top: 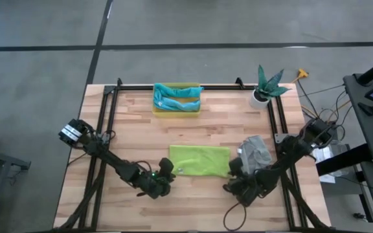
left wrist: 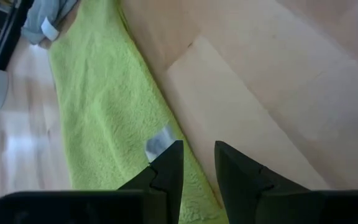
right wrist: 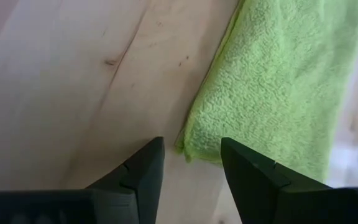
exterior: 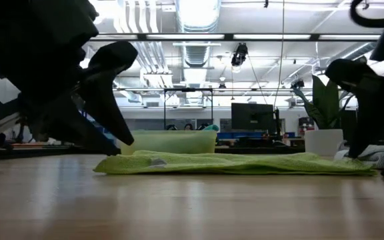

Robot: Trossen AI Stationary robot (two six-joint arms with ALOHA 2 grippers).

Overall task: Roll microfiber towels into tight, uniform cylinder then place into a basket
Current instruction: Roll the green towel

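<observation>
A lime green towel (top: 199, 160) lies spread flat on the wooden table, a white tag (left wrist: 160, 144) near its near left corner. My left gripper (top: 168, 172) hovers open over that corner's edge (left wrist: 199, 163). My right gripper (top: 234, 172) stands open over the towel's near right corner (right wrist: 191, 149). A grey towel (top: 254, 151) lies crumpled just right of the green one. The yellow basket (top: 177, 113) stands at the far middle with teal and light blue towels (top: 175, 97) in it.
A white pot with a plant (top: 262, 96) stands at the far right corner. A black frame (top: 173, 86) runs along the table's far edge and sides. Bare wood lies between the basket and the green towel, and along the near edge.
</observation>
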